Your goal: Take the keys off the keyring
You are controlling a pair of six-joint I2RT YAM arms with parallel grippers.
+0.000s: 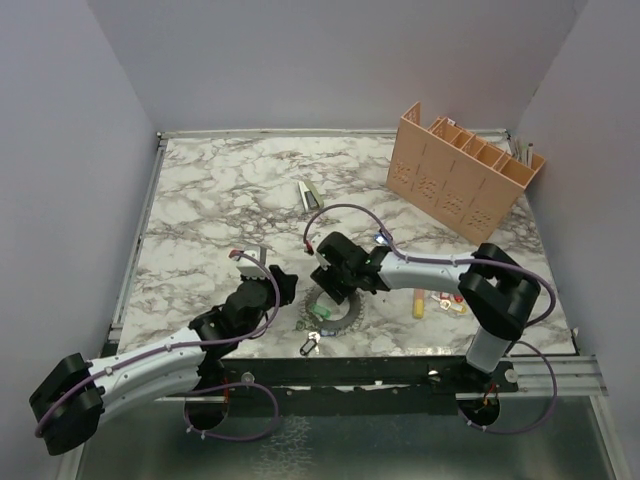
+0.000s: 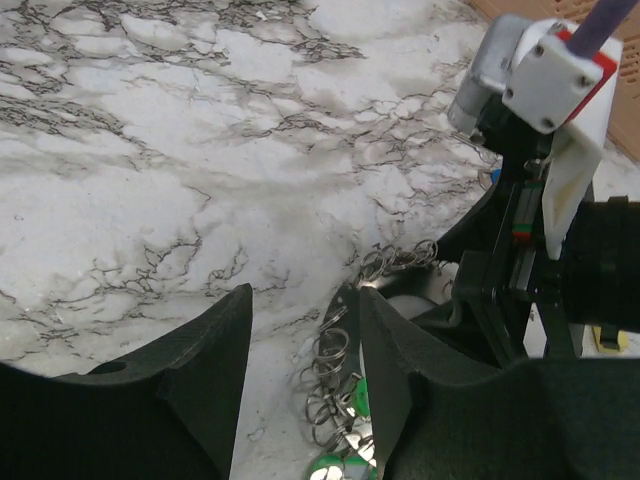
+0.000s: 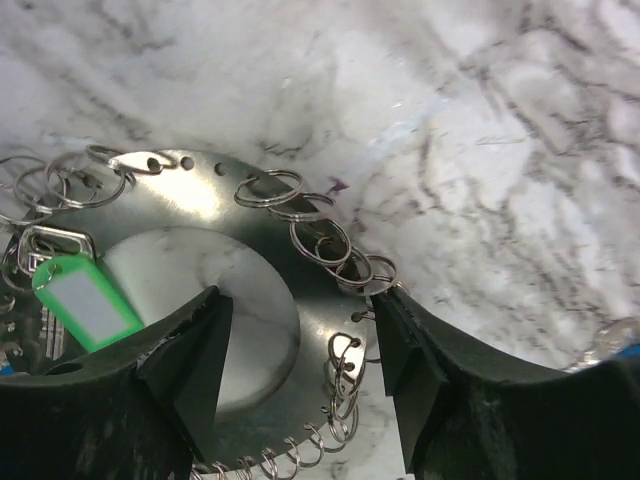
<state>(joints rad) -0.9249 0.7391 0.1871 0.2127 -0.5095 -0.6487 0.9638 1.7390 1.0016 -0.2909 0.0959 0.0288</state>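
The keyring (image 1: 338, 312) is a flat grey metal ring lying on the marble in front of the arms, with small split rings hooked along its rim. My right gripper (image 3: 300, 360) stands open over it, one finger above the open centre and the other at the outer rim, so the band (image 3: 320, 330) lies between them. A green-headed key (image 3: 85, 300) rests on the ring's left side. My left gripper (image 2: 300, 370) is open just left of the keyring (image 2: 345, 315), its right finger beside the rim. Green key heads (image 2: 340, 465) show below it.
A peach slotted organiser (image 1: 465, 165) stands at the back right. A bunch with red and yellow tags (image 1: 440, 300) lies right of the ring. A small loose key (image 1: 308, 345) lies by the front edge, and a green-white strip (image 1: 308, 193) farther back.
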